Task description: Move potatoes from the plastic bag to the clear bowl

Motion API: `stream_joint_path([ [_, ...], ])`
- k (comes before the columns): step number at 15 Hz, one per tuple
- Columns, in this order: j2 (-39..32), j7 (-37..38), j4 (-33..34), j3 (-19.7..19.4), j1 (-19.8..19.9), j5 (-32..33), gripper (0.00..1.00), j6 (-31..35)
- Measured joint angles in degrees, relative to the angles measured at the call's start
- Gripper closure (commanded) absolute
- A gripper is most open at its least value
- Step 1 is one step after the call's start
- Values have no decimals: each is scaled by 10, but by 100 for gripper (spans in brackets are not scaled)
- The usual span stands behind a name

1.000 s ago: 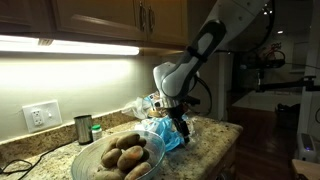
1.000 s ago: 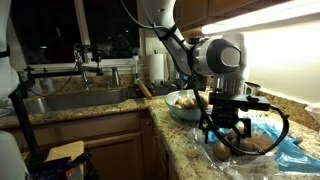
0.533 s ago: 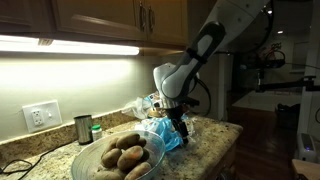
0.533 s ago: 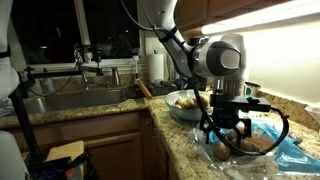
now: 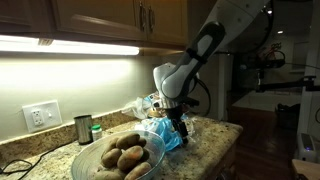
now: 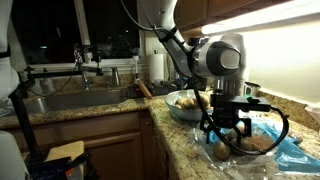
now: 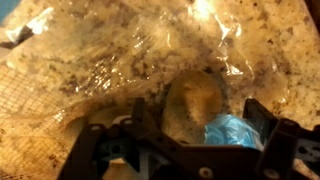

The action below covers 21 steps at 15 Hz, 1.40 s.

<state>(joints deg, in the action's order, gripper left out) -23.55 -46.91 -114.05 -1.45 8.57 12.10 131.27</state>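
The jaws stood wide open, holding nothing, poised over a potato (image 7: 195, 100) that lay inside the plastic bag (image 7: 110, 50), with one finger on each side of it. Nothing had shifted from the frame a second earlier. The bag lay on the speckled granite surface (image 5: 215, 135) beneath wooden cabinets (image 5: 110, 20), with a sink (image 6: 70, 98) farther along. Beside the bag, the clear bowl (image 5: 78, 160) held several potatoes (image 5: 125, 157). A small metal cup (image 5: 83, 128) stood near the wall behind it.
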Motion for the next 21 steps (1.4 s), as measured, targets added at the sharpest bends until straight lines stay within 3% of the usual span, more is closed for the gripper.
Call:
stream_joint_path([
  [16,-3,-8,0,2,3,-14,0,16],
  [18,-3,-9,0,2,3,-14,14,18],
  [21,-3,-14,0,2,4,-14,6,22],
])
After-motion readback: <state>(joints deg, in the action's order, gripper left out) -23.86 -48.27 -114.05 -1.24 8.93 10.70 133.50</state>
